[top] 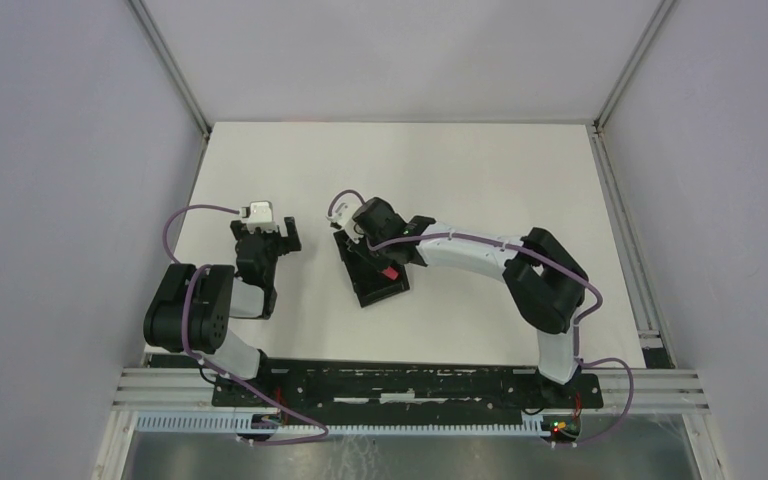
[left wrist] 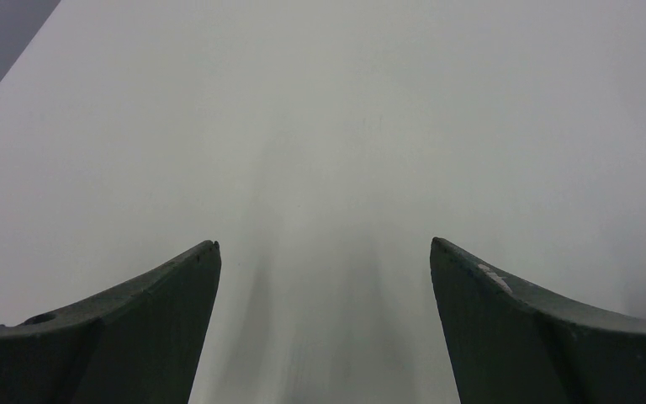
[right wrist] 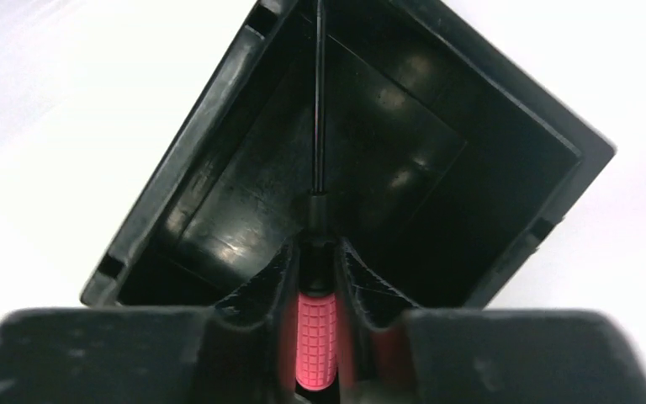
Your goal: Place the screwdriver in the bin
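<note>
Right pincer (right wrist: 315, 252) is being held directly over the bin (right wrist: 187, 156), pinching the screwdriver (right wrist: 314, 337); the red handle is being gripped between its two fingers, while the thin dark shaft is being pointed out past the fingertips, over the bin's glossy black floor toward a far corner; whether the tip is touching the bin cannot be told; the bin is being carried by the white table (top: 480, 180); left pincer (left wrist: 324, 252) is being held spread wide above the table, well apart from the bin.

Open bin (right wrist: 177, 160) beneath right end effector (right wrist: 317, 247)
</note>
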### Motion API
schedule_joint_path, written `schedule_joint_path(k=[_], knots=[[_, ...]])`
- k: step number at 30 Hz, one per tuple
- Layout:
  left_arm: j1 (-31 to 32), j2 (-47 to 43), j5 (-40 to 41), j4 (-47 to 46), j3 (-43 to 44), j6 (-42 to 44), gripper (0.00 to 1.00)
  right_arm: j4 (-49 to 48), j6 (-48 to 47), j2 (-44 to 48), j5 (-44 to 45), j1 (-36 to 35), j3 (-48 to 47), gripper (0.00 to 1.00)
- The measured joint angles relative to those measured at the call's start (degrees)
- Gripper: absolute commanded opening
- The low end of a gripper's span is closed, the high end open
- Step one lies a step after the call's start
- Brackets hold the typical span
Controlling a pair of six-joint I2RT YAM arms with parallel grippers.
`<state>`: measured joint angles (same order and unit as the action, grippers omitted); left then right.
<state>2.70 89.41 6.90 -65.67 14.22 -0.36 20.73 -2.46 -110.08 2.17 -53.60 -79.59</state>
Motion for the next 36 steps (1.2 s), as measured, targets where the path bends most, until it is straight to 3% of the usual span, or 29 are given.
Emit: schedule_joint_path(k=[1,5,12,14,15,17,24,27,30,35,36], knots=[[0.0,0.0,0.0,0.0,0.0,0.0,1.0,-0.15,0.04,-0.24,0.13,-0.02,0.09,0.39],[0.0,0.0,0.0,0.0,0.0,0.0,1.0,-0.66,0.59,-0.46,0.35,-0.2,0.46,0.47],[0.0,0.0,0.0,0.0,0.0,0.0,1.0,-1.92,1.77,0.17,0.66,-0.63,0.46,0.48],[0.0,0.0,0.0,0.0,0.0,0.0,1.0,-2.03,2.49,1.46,1.03,-0.68,0.46,0.53],[0.0,0.0,0.0,0.0,0.0,0.0,1.0,-2.08,2.73,2.54,1.29,-0.68,0.46,0.61],[0.0,0.0,-0.02,0.0,0.0,0.0,1.0,-2.27,3.43,5.88,1.99,-0.68,0.5,0.96],[0.0,0.0,0.0,0.0,0.0,0.0,1.0,-8.13,0.98,25.07,9.51,-0.48,4.52,0.98],[0.0,0.0,-0.02,0.0,0.0,0.0,1.0,-14.91,-1.49,36.48,14.38,1.29,14.34,0.98],[0.0,0.0,0.0,0.0,0.0,0.0,1.0,-21.62,-2.47,45.44,16.44,8.81,26.4,0.98],[0.0,0.0,0.0,0.0,-0.02,0.0,1.0,-30.16,-2.99,50.95,21.09,21.4,48.76,0.98],[0.0,0.0,-0.02,0.0,-0.02,0.0,1.0,-30.12,-2.99,51.04,21.18,22.34,49.51,0.98]])
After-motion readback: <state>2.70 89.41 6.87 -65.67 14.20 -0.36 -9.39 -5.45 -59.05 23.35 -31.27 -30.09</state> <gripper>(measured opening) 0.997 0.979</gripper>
